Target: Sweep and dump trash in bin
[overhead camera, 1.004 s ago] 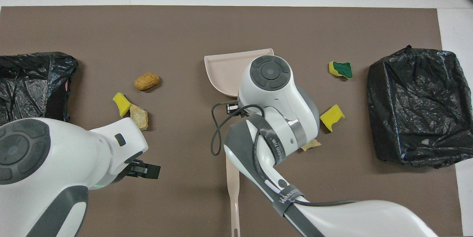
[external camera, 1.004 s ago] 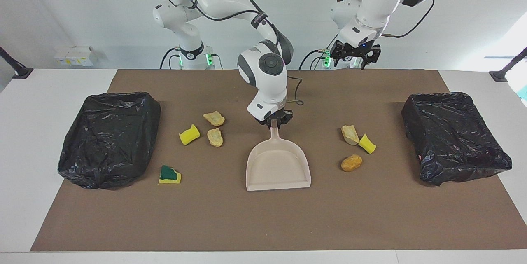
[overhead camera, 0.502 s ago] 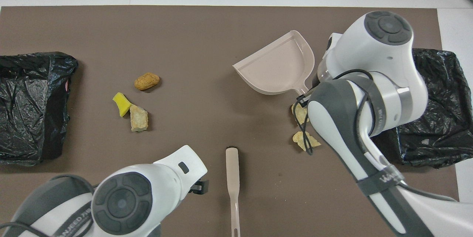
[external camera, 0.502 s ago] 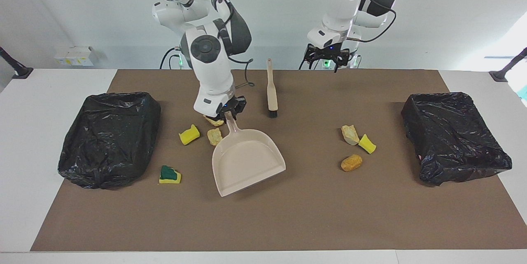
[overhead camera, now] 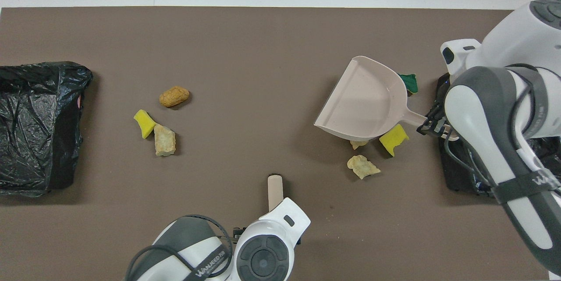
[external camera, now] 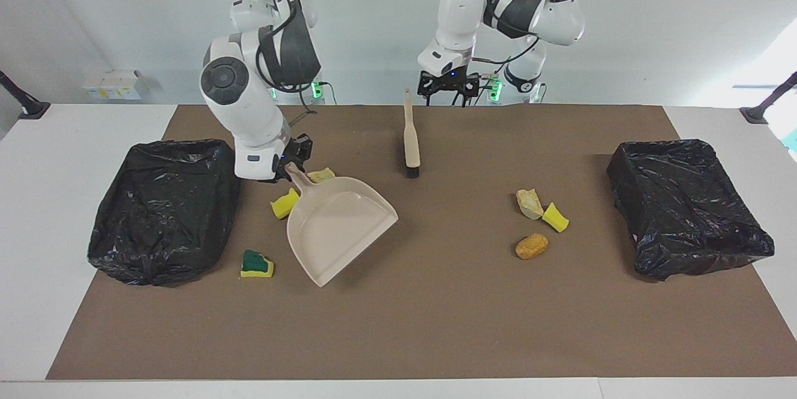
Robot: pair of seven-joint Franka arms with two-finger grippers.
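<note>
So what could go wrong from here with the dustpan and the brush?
The right claw holds the dustpan only by its handle end, so the pan could twist in the grip. The pan sits over the yellow sponge chunk and a pale lump, and could knock them about. The open left claw hangs beside the brush handle; a misaligned grasp might tip it.

Seven small bits of trash were seen scattered on the table in two groups. Toward the right arm's end, a yellow sponge chunk point(external camera: 286, 203), a yellow-and-green sponge point(external camera: 256, 264) farther from the robots, and two pale beige lumps point(overhead camera: 363, 166) were found, one lump point(overhead camera: 358, 144) partly hidden. Toward the left arm's end, a beige lump point(external camera: 529, 203) was seen touching a yellow chunk point(external camera: 555, 217), with an orange-brown lump point(external camera: 532, 246) near them, farther from the robots.
</note>
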